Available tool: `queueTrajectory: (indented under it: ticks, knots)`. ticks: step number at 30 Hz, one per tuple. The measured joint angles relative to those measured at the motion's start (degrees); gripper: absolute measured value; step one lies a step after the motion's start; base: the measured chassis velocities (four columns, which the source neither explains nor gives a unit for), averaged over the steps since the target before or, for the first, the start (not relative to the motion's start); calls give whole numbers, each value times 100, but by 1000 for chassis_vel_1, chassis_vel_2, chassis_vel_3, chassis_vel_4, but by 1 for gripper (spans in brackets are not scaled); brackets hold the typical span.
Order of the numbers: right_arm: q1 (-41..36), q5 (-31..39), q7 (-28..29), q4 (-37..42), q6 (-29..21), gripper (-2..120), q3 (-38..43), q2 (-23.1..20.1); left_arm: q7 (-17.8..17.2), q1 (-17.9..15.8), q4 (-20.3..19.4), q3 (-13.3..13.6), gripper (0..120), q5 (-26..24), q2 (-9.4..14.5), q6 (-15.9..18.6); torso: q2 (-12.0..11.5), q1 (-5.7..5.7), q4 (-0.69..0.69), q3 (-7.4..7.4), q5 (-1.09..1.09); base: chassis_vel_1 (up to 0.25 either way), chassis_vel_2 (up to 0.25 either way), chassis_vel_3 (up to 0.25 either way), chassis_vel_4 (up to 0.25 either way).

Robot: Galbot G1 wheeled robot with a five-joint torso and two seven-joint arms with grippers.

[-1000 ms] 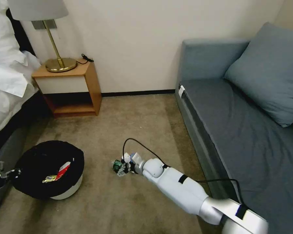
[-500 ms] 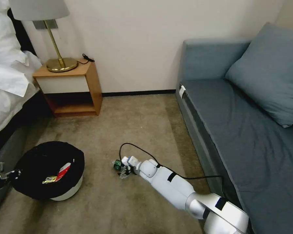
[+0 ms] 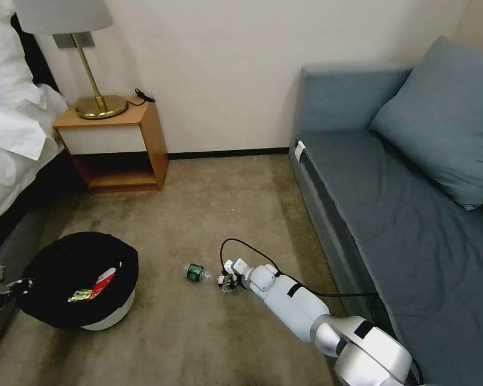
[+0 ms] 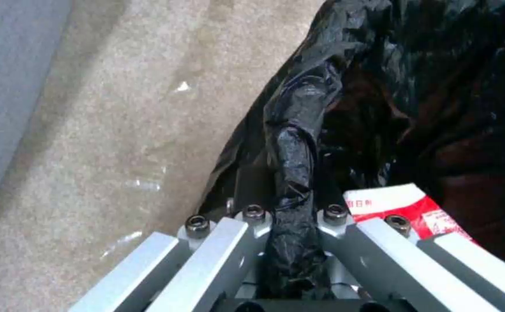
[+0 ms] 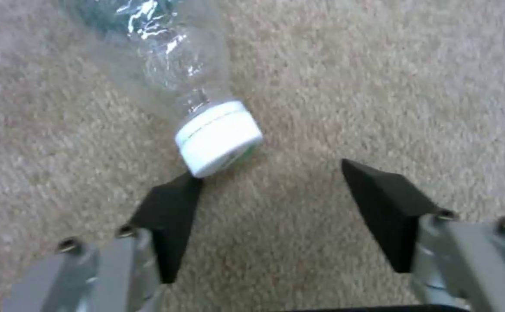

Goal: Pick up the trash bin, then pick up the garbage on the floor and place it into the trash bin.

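The trash bin [image 3: 110, 313], white with a black bag over its rim, stands on the carpet at the left. Inside it lie a red-and-white packet [image 3: 104, 281] and a gold wrapper [image 3: 80, 294]. My left gripper [image 3: 16, 287] is shut on the bagged rim [image 4: 293, 173], with the packet [image 4: 405, 208] just beside it. A small clear bottle [image 3: 197, 272] with a green label lies on the carpet. My right gripper [image 3: 224, 283] is open just right of it. The bottle's white cap [image 5: 217, 138] sits just ahead of one fingertip [image 5: 174, 206], outside the gap.
A grey-blue sofa [image 3: 402, 214] with a cushion runs along the right. A wooden nightstand [image 3: 115, 147] with a brass lamp stands by the back wall. A bed [image 3: 11, 155] with white sheets lines the left. Open carpet lies between bin and bottle.
My right gripper has come down and drawn back to the right. The bottle still lies free on the carpet. The left gripper and bin have stayed put.
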Motion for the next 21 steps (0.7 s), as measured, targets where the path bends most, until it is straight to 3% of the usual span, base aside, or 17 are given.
queueTrajectory:
  ticks: [4, 6, 16, 18, 21]
  knots:
    - [-13, -29, -95, 20, 66, 45, 14, -5, -6, -14, 0, 26, 3, -3, 15, 4, 0, 0, -1, 0, 0, 0, 0, 0, 0]
    - [-16, -30, -104, 31, 73, 43, 2, -5, -6, -16, 1, 28, 3, -3, 15, 4, 0, 0, -1, 0, 0, 0, 0, 0, 0]
    - [-90, 9, -175, 439, 38, 6, -318, -10, -9, -72, 43, 85, 3, -1, 0, 5, 0, 0, -2, 0, -1, 0, 0, 0, 0]
    - [-91, 8, -179, 519, 11, 6, -365, -10, -10, -73, 58, 84, 3, -2, 1, 5, 0, 0, -2, 0, -1, 0, 0, 0, 0]
    - [-98, -10, -233, 760, -37, 19, -506, -11, -8, -82, 138, 74, 3, -3, 16, 5, 0, 0, -1, 0, -1, 0, 0, 0, 0]
